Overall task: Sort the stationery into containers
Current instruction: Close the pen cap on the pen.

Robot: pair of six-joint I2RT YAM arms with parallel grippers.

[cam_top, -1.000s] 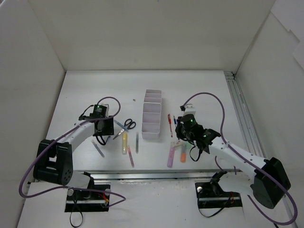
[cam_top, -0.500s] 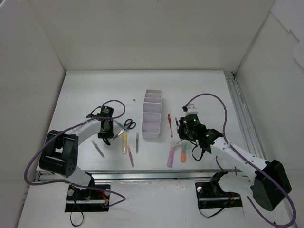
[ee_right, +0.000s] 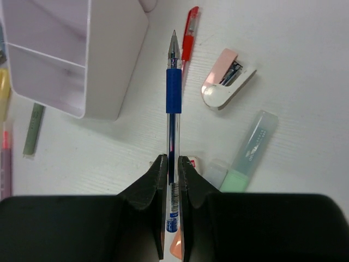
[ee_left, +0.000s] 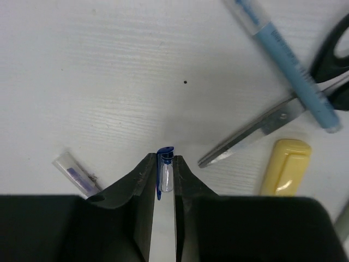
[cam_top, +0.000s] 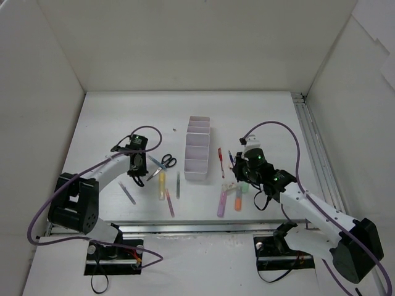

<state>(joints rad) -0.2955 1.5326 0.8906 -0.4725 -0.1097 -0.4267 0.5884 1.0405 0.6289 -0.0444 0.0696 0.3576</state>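
Right hand (ee_right: 173, 161), shifted rightward, clamped on blue pen (ee_right: 173, 98); left hand (ee_left: 163, 158) clamped on blue pen (ee_left: 166, 176) cap

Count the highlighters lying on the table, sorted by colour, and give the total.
Yellow highlighter: 1
Purple highlighter: 1
Orange highlighter: 1
Green highlighter: 1
Total: 4
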